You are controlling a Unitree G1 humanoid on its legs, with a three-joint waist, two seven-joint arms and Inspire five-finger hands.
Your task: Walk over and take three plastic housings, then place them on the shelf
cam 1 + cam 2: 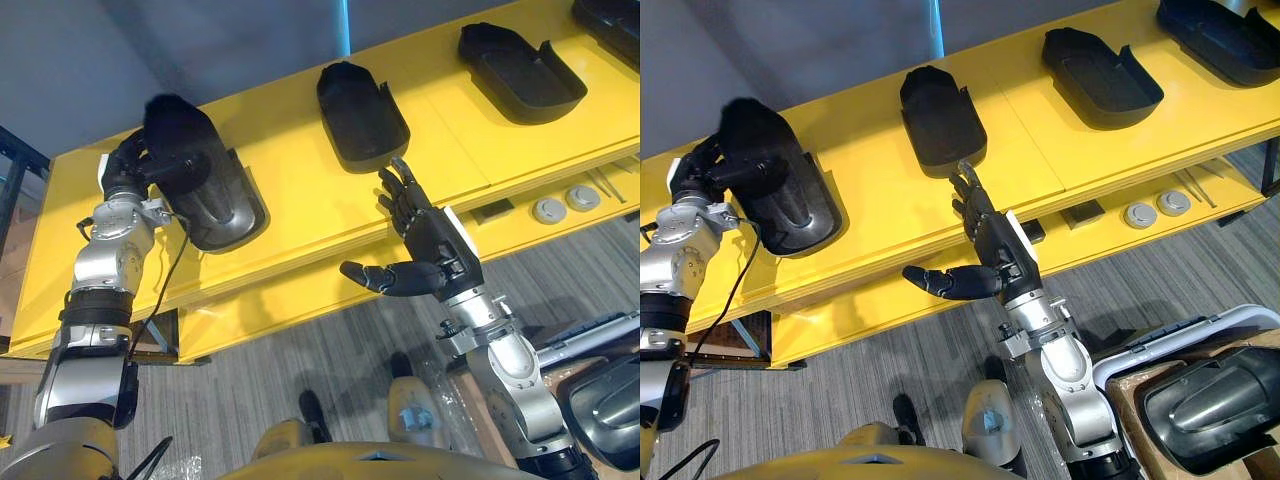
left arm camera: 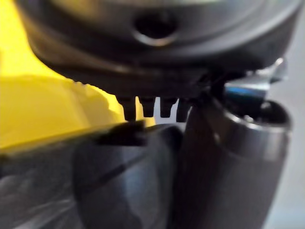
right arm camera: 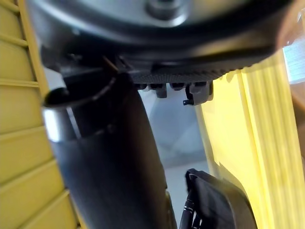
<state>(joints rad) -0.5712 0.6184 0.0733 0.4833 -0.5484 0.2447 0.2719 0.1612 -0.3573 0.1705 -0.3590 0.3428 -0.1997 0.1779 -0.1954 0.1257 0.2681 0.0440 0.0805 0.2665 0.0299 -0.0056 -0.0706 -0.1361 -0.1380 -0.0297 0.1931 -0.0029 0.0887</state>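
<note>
The left hand [image 1: 125,170], upper left of the frame, is curled round the top end of a black housing [image 1: 210,195] whose long axis runs down-right, its lower end on the yellow shelf [image 1: 300,205]. The right hand [image 1: 435,245], centre, is spread and empty, just below a second housing [image 1: 360,115], with its fingertips at the housing's lower edge

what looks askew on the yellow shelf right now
The leftmost housing looks tipped: the left hand grips one end, raised off the yellow shelf, while the housing beside it lies flat, open side up. The right hand hovers open with nothing in it.
</note>
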